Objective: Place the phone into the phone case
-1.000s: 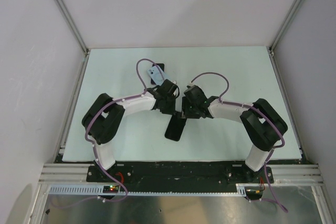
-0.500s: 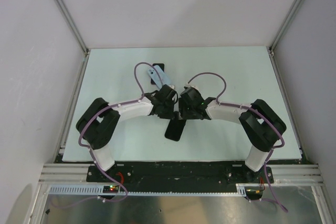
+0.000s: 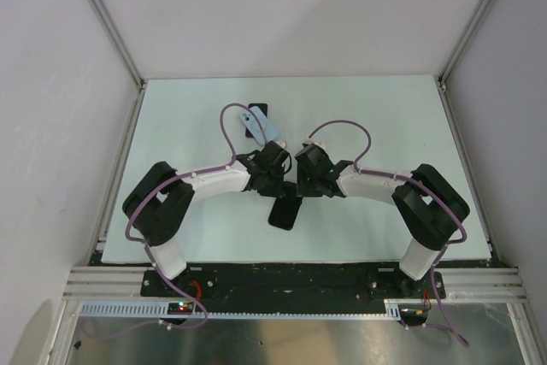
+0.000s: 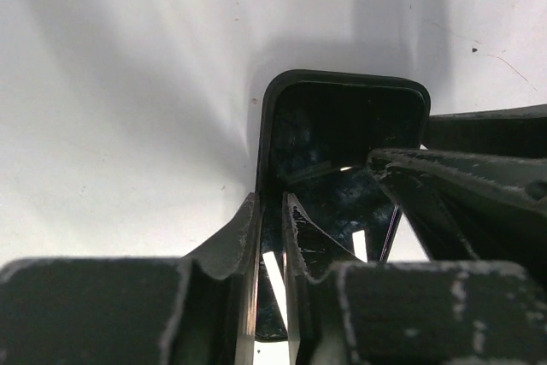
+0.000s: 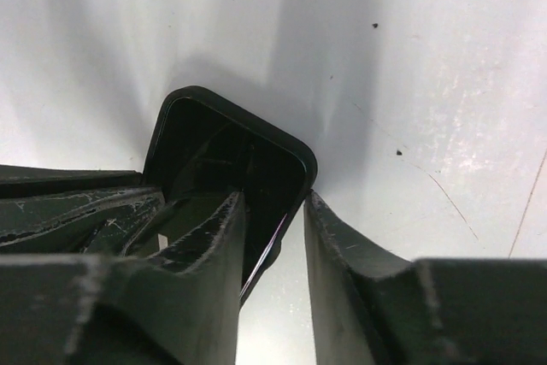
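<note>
Left arm has pulled in nearer over the last second; both arms now meet at the black phone case (image 3: 284, 213) in the middle of the table (image 3: 385, 126). Glossy phone (image 4: 342, 151) looks seated inside its rim. State: left gripper (image 4: 272, 211) pinched on the left rim, right gripper (image 5: 272, 203) fingers apart, straddling the right edge. Advice: squeeze both edges evenly, press corners flat, don't lever one side up.

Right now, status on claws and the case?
Left claw shut on black case edge. Right claw open, astride opposite edge. Case on table. Light blue item behind, clear.
</note>
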Tool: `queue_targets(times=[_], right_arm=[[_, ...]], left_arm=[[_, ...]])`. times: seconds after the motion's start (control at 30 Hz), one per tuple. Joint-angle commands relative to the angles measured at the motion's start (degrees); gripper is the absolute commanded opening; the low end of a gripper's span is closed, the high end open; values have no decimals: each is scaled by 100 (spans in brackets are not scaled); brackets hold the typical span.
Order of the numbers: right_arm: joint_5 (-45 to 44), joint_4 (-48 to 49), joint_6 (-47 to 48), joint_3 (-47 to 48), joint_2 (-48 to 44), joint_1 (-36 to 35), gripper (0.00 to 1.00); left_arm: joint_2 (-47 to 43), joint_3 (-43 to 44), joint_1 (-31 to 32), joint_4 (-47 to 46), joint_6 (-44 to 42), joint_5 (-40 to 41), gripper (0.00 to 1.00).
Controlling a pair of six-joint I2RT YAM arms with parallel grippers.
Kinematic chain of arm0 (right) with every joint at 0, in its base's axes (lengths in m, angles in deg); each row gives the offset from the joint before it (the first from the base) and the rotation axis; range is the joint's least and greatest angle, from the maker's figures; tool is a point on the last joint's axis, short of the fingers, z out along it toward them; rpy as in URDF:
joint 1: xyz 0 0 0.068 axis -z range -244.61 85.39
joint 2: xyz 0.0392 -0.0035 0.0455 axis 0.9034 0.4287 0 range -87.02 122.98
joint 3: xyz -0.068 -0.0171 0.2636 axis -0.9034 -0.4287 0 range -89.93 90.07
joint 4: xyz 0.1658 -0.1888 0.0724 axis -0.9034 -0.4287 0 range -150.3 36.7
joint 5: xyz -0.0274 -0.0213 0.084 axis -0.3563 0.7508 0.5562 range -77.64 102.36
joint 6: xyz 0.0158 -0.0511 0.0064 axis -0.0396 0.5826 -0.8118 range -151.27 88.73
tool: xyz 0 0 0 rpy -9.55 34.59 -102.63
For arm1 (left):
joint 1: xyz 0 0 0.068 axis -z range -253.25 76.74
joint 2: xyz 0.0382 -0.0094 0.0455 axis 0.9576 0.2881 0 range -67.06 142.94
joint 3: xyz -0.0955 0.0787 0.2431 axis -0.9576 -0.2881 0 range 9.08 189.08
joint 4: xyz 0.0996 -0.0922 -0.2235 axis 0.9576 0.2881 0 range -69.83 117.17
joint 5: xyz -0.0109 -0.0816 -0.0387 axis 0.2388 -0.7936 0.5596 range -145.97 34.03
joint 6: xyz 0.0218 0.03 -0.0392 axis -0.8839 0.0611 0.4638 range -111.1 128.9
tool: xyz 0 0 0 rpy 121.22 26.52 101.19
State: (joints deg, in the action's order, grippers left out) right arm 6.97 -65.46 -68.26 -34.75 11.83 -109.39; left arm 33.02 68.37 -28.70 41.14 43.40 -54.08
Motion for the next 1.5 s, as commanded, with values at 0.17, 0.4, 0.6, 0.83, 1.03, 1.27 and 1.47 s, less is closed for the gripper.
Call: queue_targets(times=[0.17,0.4,0.6,0.83,1.03,1.27,1.47], right_arm=[[259,-139,114,245,701,-130,21],[117,-405,247,525,460,151,47],[-314,-751,-177,524,-332,110,74],[-1681,-1311,-2182,582,-485,-965,92],[-2578,-2189,-3533,1214,212,-1512,99],[-2795,-2603,-4009,1618,689,-1594,99],[-2593,-2314,-3649,1807,1055,-1604,99]], left_arm=[[541,-256,291,264,470,60,7],[-17,-215,136,244,504,121,16],[-957,-228,-369,318,328,-9,41],[-2479,-579,-1046,615,218,-29,63],[-3378,-949,-1319,771,-14,-131,69],[-3909,-1226,-1403,846,-184,-360,71],[-4046,-1287,-1414,859,-240,-456,71]])
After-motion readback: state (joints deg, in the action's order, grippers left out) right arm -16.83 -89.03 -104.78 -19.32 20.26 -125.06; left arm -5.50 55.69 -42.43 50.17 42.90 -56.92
